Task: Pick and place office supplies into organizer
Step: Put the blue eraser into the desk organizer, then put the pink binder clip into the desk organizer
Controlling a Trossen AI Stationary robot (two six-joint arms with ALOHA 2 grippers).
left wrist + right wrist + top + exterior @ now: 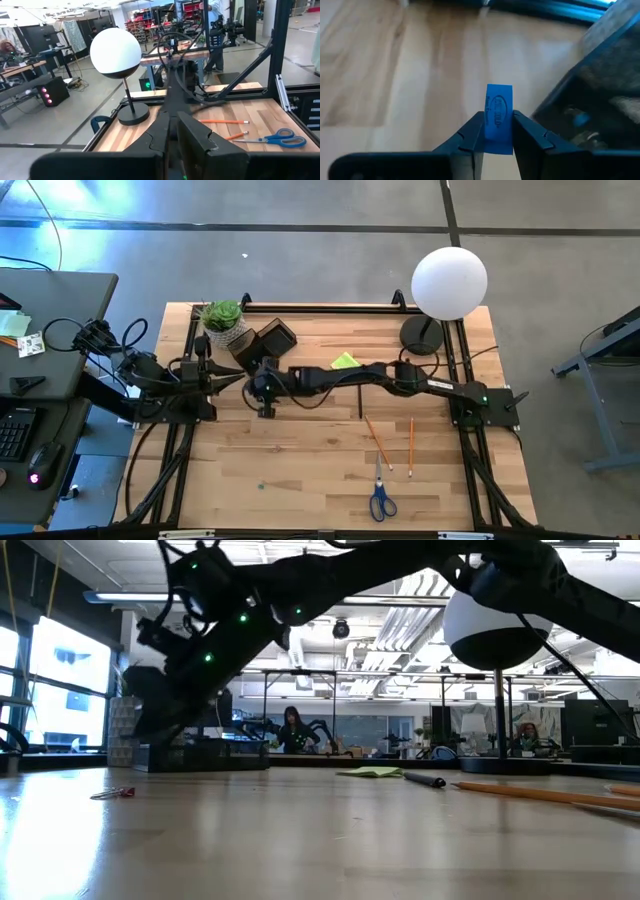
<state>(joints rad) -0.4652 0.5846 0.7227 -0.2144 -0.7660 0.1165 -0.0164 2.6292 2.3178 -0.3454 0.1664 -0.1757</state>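
The right gripper [498,131] is clamped narrowly on a small blue eraser [499,118], which stands upright between the two fingers and pokes out past their tips. In the high view the right arm stretches across the table's middle, its gripper [266,383] just beside the dark organizer [268,343], which sits near the potted plant [223,319]. In the wrist view the organizer's edge [600,75] lies close to the eraser, but they do not touch.

On the wood table [300,470] lie the yellow-green sticky pad [344,361], two pencils [377,441] and [411,446], and blue-handled scissors [381,496]. The left gripper [232,375] waits at the table's left side; whether its fingers are apart cannot be told.
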